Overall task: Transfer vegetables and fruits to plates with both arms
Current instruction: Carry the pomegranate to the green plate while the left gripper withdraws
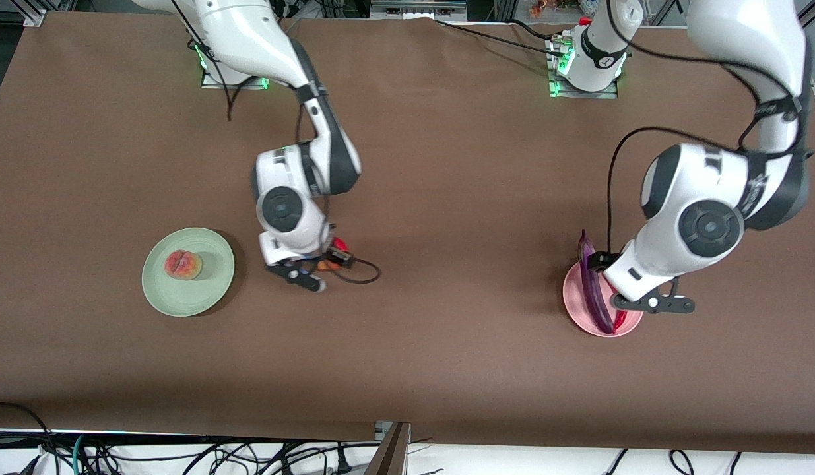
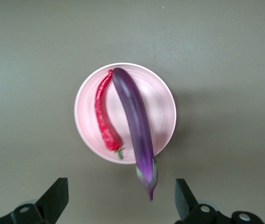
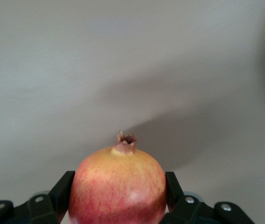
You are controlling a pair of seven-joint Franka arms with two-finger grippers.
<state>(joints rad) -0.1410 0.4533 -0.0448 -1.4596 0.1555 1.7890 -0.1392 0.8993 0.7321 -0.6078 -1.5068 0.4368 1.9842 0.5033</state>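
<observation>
A pale green plate (image 1: pixel 209 290) toward the right arm's end holds the creased peach (image 1: pixel 183 264). Beside that plate, over bare table, my right gripper (image 3: pixel 119 185) is shut on the red-yellow pomegranate (image 3: pixel 118 186), one black finger (image 3: pixel 65 187) on each side. In the front view only a red sliver of the pomegranate (image 1: pixel 341 245) shows under the right gripper (image 1: pixel 325 259). The pink plate (image 2: pixel 162 105) toward the left arm's end carries the purple eggplant (image 2: pixel 134 116) and red chili (image 2: pixel 104 116) side by side. My left gripper (image 2: pixel 120 200) hangs open above them, holding nothing.
The eggplant's stem end (image 2: pixel 147 179) overhangs the pink plate's rim. Brown table cloth (image 1: pixel 460 218) lies between the two plates. A black cable (image 1: pixel 361 270) loops at the right wrist. Cables and a stand (image 1: pixel 387 448) sit under the table's front edge.
</observation>
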